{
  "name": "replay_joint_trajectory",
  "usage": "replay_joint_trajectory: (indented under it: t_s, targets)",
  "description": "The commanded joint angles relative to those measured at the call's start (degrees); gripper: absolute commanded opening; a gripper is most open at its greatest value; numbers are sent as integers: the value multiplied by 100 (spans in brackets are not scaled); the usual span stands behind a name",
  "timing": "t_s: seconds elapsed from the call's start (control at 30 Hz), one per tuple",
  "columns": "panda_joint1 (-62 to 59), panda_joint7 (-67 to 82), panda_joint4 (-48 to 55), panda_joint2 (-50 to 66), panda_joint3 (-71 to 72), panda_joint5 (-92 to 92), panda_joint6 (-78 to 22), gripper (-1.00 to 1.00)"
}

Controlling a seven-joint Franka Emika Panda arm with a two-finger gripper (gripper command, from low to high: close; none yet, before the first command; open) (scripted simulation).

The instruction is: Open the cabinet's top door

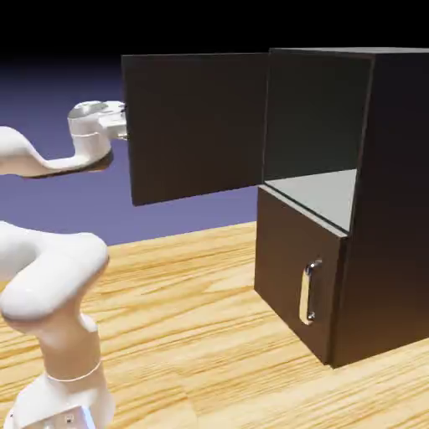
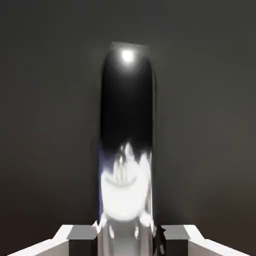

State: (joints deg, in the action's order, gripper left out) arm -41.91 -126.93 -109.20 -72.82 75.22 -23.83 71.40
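Observation:
The dark cabinet [image 1: 387,209] stands at the right of the exterior view. Its top door [image 1: 201,126] is swung wide open to the left, and the upper compartment [image 1: 318,188] is bare inside. My gripper [image 1: 121,126] sits at the door's far free edge, its fingertips hidden behind the panel. In the hand view the door's silver bar handle [image 2: 127,125] runs up the middle against the dark panel. My gripper [image 2: 128,239] is shut on it, with a grey finger [image 2: 75,235] on each side.
The shorter lower door [image 1: 293,268] is closed, its small silver handle [image 1: 309,292] facing out. The wooden table [image 1: 193,335] stretches in front of the cabinet. My arm's white links [image 1: 54,293] rise at the lower left.

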Motion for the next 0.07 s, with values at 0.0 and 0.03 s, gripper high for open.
replay_joint_trajectory:
  t_s: [0.0, 0.03]
  targets:
    - [-161, 41, 207, -19, 58, 26, -174, -100]
    - [-321, 84, 415, -37, 111, 51, -339, -100]
